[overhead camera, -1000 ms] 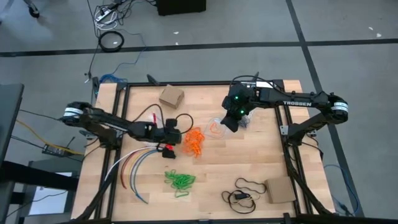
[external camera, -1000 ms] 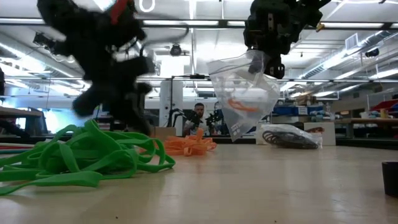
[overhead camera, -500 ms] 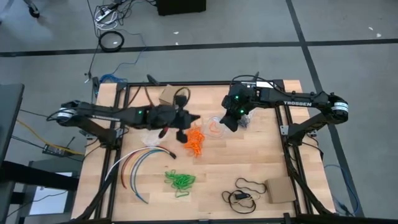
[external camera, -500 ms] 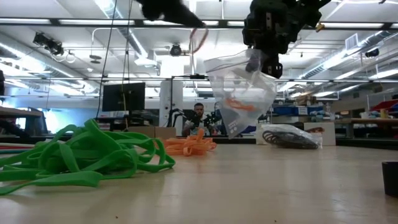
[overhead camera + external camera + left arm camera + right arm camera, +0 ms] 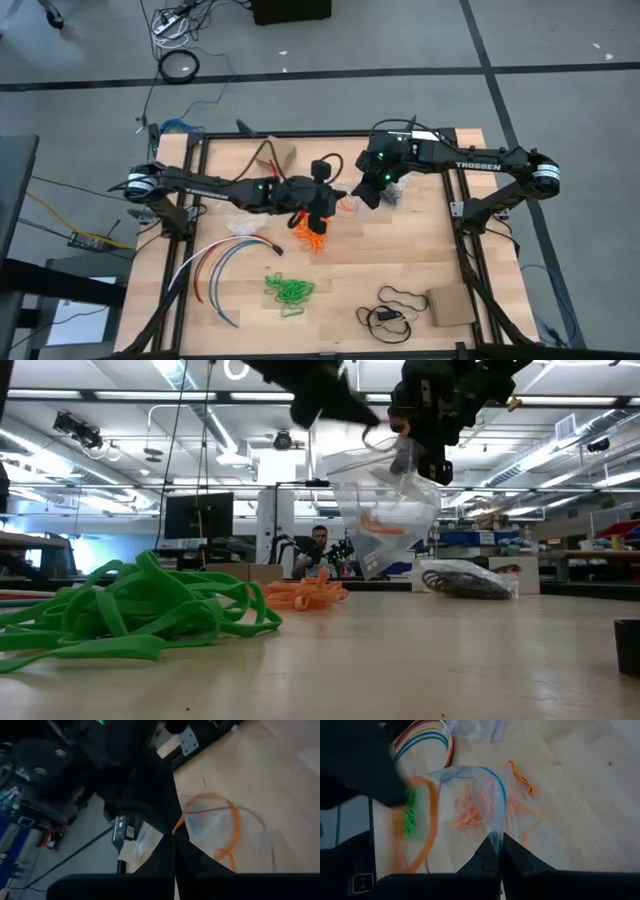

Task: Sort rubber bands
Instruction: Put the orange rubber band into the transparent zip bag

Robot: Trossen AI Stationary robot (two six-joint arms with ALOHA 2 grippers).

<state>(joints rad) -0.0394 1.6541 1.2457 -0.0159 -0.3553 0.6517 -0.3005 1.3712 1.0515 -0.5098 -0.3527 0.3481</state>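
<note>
A clear zip bag [image 5: 385, 520] with a few orange rubber bands [image 5: 470, 812] inside hangs above the table from my shut right gripper [image 5: 497, 851]. My left gripper [image 5: 174, 836] is shut on one orange rubber band [image 5: 232, 820] just above the bag's open mouth, to the left of my right gripper [image 5: 372, 195]. The orange heap [image 5: 312, 232] lies on the table below my left gripper [image 5: 325, 200]. The green heap [image 5: 289, 290] lies nearer the front edge. A second clear bag with dark bands [image 5: 465, 578] lies on the table behind. My left gripper pinches the orange band at one spot of its loop [image 5: 179, 824] between its two fingers. The fingers slant down toward the table's right. The rest of the loop hangs free below them, over the bag's mouth. My right gripper pinches the bag's rim at the blue zip strip [image 5: 495, 837] between its two fingers, slanting down from the far right. The bag hangs open below them, clear of the table.
Curved coloured cables [image 5: 225, 262] lie at the front left. A black cord loop [image 5: 395, 305] and a cardboard box [image 5: 450, 305] sit at the front right, another box [image 5: 275, 155] at the far edge. A person [image 5: 320, 545] sits in the room behind.
My left gripper has risen from the table left of the orange heap and swung toward the right, up to the bag's mouth, rolling as it went, with one orange band lifted clear. My right gripper and the bag have kept still.
</note>
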